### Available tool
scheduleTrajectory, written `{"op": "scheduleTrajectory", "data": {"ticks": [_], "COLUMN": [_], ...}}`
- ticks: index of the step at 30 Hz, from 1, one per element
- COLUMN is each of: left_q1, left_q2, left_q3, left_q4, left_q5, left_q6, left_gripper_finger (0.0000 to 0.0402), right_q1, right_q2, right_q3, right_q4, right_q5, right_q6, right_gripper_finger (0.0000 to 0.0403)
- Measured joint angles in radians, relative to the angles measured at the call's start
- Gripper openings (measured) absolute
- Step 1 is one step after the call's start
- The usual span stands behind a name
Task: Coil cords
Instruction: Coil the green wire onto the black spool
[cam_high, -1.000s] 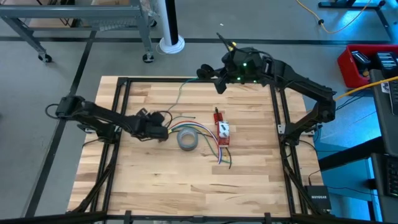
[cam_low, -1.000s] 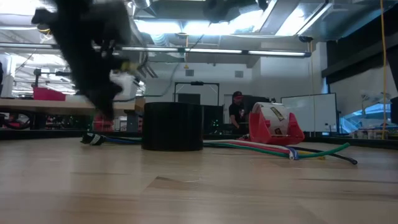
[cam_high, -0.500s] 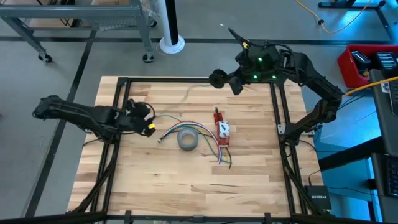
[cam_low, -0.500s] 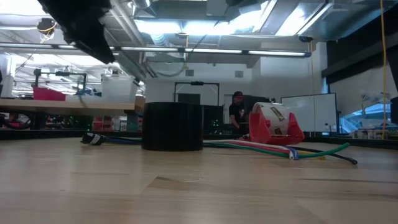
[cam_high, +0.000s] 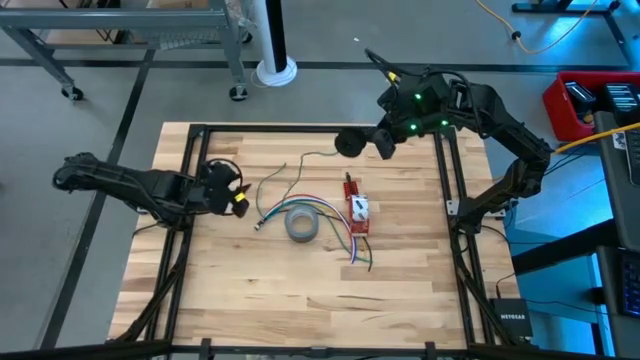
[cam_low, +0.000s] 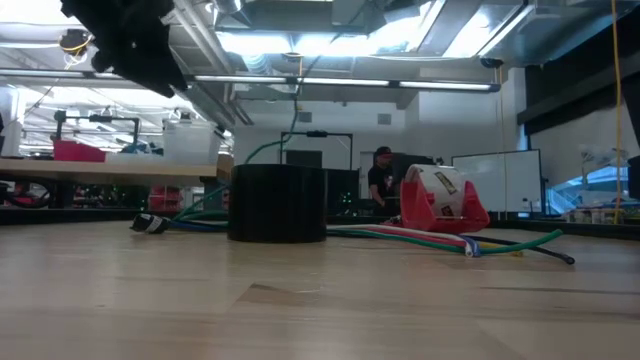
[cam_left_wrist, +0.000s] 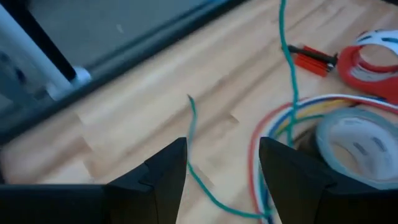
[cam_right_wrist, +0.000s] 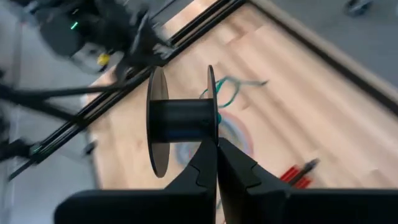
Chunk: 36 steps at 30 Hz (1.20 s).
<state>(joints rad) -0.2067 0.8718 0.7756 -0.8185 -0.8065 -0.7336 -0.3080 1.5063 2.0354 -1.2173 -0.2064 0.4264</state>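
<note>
A thin green cord (cam_high: 285, 168) runs in slack curves from beside a black spool (cam_high: 350, 142) down to a bundle of coloured cords (cam_high: 275, 205) lying on the table by the grey tape roll (cam_high: 300, 223). My right gripper (cam_right_wrist: 216, 155) is shut on the spool, above the table's far side. My left gripper (cam_left_wrist: 222, 168) hangs open above the table's left part (cam_high: 238, 200), apart from the cords, with the green cord (cam_left_wrist: 193, 124) on the wood ahead of it. My right gripper pinches the rim of one spool flange (cam_right_wrist: 211, 134) between its two shut fingers, slanting down from the table's far right. The spool (cam_right_wrist: 180, 121) hangs lifted clear of the table, its axis steeply tilted. Beyond that flange the green cord (cam_right_wrist: 229, 86) shows.
A red tape dispenser (cam_high: 357, 210) lies right of the tape roll, with cord ends (cam_high: 360, 255) trailing toward the near edge. A black frame rail (cam_high: 300, 128) borders the table's far side. In the low view, the roll (cam_low: 277, 203) and dispenser (cam_low: 440, 205) stand mid-table.
My left gripper has risen and drawn back from the cord bundle toward the table's left edge, staying open. My right gripper has carried the spool a little toward the right and near side and has tipped. The green cord now lies in a wider loop and rises from the table.
</note>
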Motion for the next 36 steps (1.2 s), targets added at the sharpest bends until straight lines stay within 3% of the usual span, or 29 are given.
{"op": "scheduleTrajectory", "data": {"ticks": [4,9,15,20,26,36], "left_q1": [-0.004,-0.003,-0.003,-0.003,-0.003,-0.003], "left_q2": [-0.085,-0.238,-0.396,-0.462,-0.469,-0.469], "left_q3": [0.0,0.0,0.0,0.0,0.0,-0.128], "left_q4": [-0.001,-0.011,-0.03,-0.118,-0.187,-0.154], "left_q5": [-0.055,-0.06,-0.062,-0.061,-0.059,-0.06], "left_q6": [0.073,0.152,0.194,0.15,0.078,0.032], "left_gripper_finger": [0.0194,0.0194,0.0194,0.0194,0.0194,0.0194], "right_q1": [0.0,0.0,0.0,0.0,0.0,0.0], "right_q2": [-0.001,-0.027,-0.055,-0.056,-0.064,-0.064], "right_q3": [0.0,0.0,0.0,-0.018,-0.151,-0.5], "right_q4": [-0.055,-0.11,-0.184,-0.312,-0.336,-0.28], "right_q5": [-0.072,-0.074,-0.057,0.021,0.021,-0.111], "right_q6": [0.005,0.022,0.022,0.015,0.014,0.006], "right_gripper_finger": [0.0003,0.0003,0.0003,0.0003,0.0003,0.0003]}}
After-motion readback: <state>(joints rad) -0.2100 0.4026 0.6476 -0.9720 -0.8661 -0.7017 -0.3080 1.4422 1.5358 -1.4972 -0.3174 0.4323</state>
